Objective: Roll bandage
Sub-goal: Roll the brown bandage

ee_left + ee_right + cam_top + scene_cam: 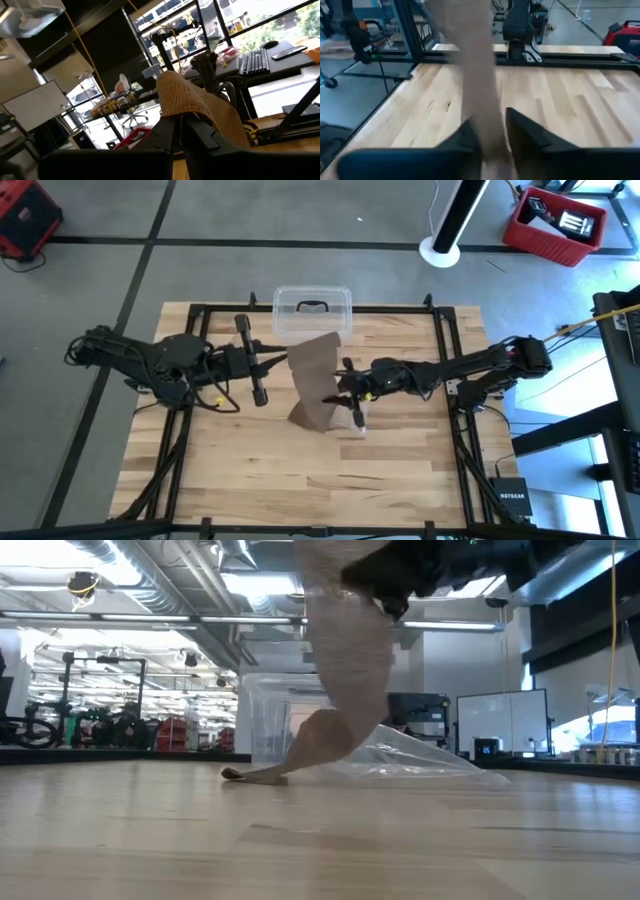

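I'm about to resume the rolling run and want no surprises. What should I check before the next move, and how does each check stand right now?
1. Left gripper holds the bandage: ok, its fingers pinch the upper end, near the table's far-middle.
2. Right gripper holds the bandage: not ok, the strip passes between its parted fingers.
3. Bandage lifted: partly, the lower end still rests on the table.
4. Any roll started: not ok, the strip hangs as a flat band.
5. Clear plastic bag out of the way: cannot tell, it lies right behind the strip's lower end.
6. Clear plastic box apart: ok, by the far edge.
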### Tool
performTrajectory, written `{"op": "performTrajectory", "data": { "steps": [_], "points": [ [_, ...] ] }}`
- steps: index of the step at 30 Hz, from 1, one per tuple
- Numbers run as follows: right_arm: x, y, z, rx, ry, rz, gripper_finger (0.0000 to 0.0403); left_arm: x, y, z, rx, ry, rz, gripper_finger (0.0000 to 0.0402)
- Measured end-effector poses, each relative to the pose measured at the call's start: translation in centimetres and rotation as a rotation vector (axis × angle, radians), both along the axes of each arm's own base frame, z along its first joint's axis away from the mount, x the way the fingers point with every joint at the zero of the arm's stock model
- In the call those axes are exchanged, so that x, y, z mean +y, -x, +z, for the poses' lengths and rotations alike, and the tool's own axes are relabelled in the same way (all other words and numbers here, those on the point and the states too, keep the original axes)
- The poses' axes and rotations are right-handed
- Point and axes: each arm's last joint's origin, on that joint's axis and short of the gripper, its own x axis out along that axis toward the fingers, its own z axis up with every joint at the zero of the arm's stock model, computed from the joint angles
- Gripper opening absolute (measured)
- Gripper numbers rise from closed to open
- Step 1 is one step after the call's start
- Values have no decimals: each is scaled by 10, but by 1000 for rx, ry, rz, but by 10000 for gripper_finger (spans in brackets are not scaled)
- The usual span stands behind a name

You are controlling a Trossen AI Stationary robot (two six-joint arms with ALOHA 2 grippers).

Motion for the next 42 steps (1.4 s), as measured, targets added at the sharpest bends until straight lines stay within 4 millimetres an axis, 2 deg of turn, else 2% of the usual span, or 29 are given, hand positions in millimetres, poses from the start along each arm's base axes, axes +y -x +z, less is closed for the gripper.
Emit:
{"op": "performTrajectory", "data": {
  "steps": [3, 6, 11, 13, 17, 20, 25, 29, 32, 35, 38, 42],
  "points": [
    [-2, 15, 7, 62, 80, -15, 152, 0, -1, -3, 26, -14, -25, 15],
    [-4, 34, 25, 48, 110, -32, 197, -1, -1, -2, 25, -11, -29, 15],
    [-4, 49, 39, -12, 98, -30, 236, 0, -2, -4, 31, 5, -12, 15],
    [-4, 48, 38, -116, 82, -27, 238, 0, -3, -6, 44, 8, -2, 15],
    [-5, 39, 23, -293, 55, -81, 232, -2, -6, -12, 88, 19, 6, 15],
    [-5, 31, 23, -380, 48, -103, 228, -2, -8, -17, 120, 28, 6, 15],
    [-4, 9, 25, -388, 46, -99, 227, -5, -17, -24, 153, 25, -2, 15],
    [1, -3, 28, -392, 35, 43, 225, -7, -23, -31, 187, 16, -11, 15],
    [5, -6, 34, -411, 26, 146, 208, -7, -23, -32, 197, 10, 22, 15],
    [4, -7, 39, -424, 30, 107, 171, -6, -22, -30, 191, 8, 29, 15],
    [2, -9, 45, -444, 32, 70, 114, -6, -21, -32, 206, 3, 32, 15],
    [9, -2, 53, -461, 19, 142, 18, -3, -18, -35, 251, -15, 84, 15]
  ]
}}
